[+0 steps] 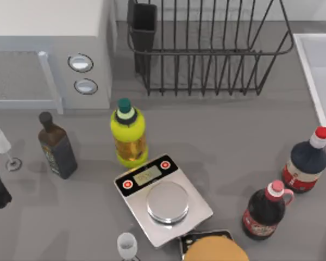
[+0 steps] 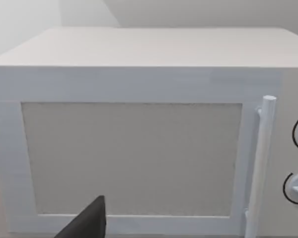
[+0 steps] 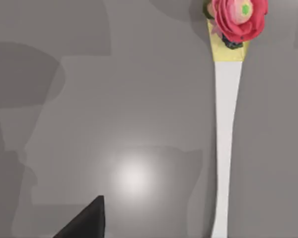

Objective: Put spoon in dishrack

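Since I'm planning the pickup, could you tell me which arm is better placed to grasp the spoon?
Right, probably. Its wrist view looks straight down on the spoon, a pale handle with a pink flower at one end, lying on the table. The left wrist view faces the microwave door instead.

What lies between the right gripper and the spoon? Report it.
Nothing visible: bare table separates the right gripper from the spoon. The left gripper faces the microwave.
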Available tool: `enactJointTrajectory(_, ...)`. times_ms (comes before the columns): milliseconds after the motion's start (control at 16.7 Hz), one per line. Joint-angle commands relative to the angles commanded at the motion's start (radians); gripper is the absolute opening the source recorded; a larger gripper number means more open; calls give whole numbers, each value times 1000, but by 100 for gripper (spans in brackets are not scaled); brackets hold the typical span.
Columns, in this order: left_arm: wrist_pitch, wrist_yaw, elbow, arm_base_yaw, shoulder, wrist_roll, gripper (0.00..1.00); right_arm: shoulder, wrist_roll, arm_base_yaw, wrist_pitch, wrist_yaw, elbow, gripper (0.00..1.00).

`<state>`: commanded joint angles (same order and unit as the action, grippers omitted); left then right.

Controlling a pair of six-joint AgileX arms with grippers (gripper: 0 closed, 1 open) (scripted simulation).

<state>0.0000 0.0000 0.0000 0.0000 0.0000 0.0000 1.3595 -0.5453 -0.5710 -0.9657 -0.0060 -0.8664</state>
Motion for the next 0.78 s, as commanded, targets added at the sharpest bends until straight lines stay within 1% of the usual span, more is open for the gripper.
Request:
enactJointTrajectory(120,0,0,0,0,0,0,100,76,-31,-33,-52,0,-53,100)
enactJointTrajectory(300,0,0,0,0,0,0,100,113,-48,-51,-80,0,-83,100)
enactJointTrajectory(600,0,0,0,0,0,0,100,111,-47,-46,-74,1,-77,100)
enactJointTrajectory(780,0,0,0,0,0,0,100,146,-44,-47,-4,0,-36,100)
